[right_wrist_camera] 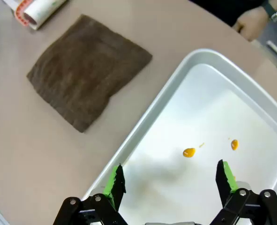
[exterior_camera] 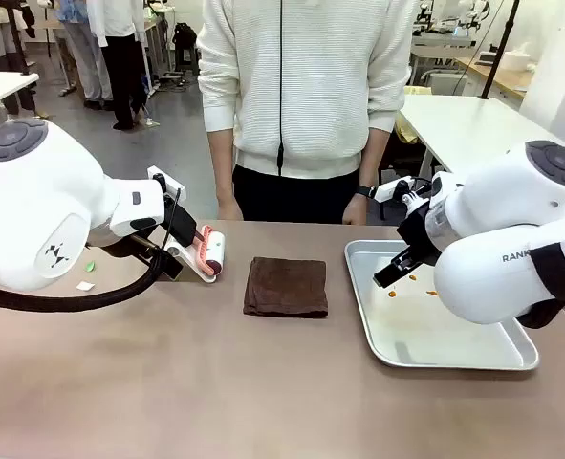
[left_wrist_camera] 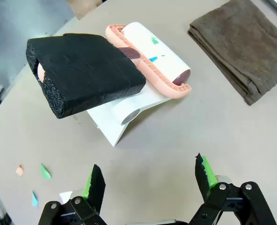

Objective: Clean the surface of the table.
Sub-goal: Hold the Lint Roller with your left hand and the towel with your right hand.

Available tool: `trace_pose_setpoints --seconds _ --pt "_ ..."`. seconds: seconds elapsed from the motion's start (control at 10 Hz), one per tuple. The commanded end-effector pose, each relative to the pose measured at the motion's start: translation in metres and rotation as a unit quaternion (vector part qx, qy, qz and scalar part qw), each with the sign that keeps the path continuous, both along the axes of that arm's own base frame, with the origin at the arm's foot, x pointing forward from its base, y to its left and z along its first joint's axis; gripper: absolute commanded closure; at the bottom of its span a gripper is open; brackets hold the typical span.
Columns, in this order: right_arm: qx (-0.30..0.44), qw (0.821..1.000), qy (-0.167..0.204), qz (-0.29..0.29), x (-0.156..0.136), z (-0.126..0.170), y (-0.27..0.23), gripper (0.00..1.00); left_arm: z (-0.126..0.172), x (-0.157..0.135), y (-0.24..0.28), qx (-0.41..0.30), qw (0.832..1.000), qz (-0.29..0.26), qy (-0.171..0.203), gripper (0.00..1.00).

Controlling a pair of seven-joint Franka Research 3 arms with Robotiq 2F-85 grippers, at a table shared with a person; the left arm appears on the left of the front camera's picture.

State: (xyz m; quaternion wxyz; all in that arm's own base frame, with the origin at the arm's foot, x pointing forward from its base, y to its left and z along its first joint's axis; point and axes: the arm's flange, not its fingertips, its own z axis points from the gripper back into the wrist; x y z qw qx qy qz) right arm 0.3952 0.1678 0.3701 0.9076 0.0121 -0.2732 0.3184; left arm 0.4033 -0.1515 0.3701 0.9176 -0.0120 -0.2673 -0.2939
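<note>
Left hand: fully open, empty, above the desk near a lint roller. Right hand: fully open, empty, over a metal tray. Desk long axis runs left-right across the front view; brown cloth lies centrally.

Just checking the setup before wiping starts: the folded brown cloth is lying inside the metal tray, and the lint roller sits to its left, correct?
Not inside. The brown cloth lies on the table beside the metal tray, apart from it, as the front view shows. The lint roller does sit to its left.
</note>
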Motion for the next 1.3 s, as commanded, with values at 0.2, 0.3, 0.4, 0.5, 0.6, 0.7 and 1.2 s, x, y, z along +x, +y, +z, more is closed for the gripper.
trace_pose_setpoints --seconds 0.2,0.3,0.4,0.5,0.6,0.7,1.2 --pt "0.000 1.000 0.000 0.000 0.0000 0.0001 0.0000 0.00 0.0001 0.0000 0.0000 0.000 1.000 0.000 0.000 0.00" --pt "0.000 1.000 0.000 0.000 0.0000 0.0001 0.0000 0.00 0.0001 0.0000 0.0000 0.000 1.000 0.000 0.000 0.00" --pt "0.000 1.000 0.000 0.000 0.0000 0.0001 0.0000 0.00 0.0001 0.0000 0.0000 0.000 1.000 0.000 0.000 0.00" --pt "0.000 1.000 0.000 0.000 0.0000 0.0001 0.0000 0.00 0.0001 0.0000 0.0000 0.000 1.000 0.000 0.000 0.00" --pt "0.000 1.000 0.000 0.000 0.0000 0.0001 0.0000 0.00 0.0001 0.0000 0.0000 0.000 1.000 0.000 0.000 0.00" --pt "0.000 1.000 0.000 0.000 0.0000 0.0001 0.0000 0.00 0.0001 0.0000 0.0000 0.000 1.000 0.000 0.000 0.00" --pt "0.000 1.000 0.000 0.000 0.0000 0.0001 0.0000 0.00 0.0001 0.0000 0.0000 0.000 1.000 0.000 0.000 0.00"
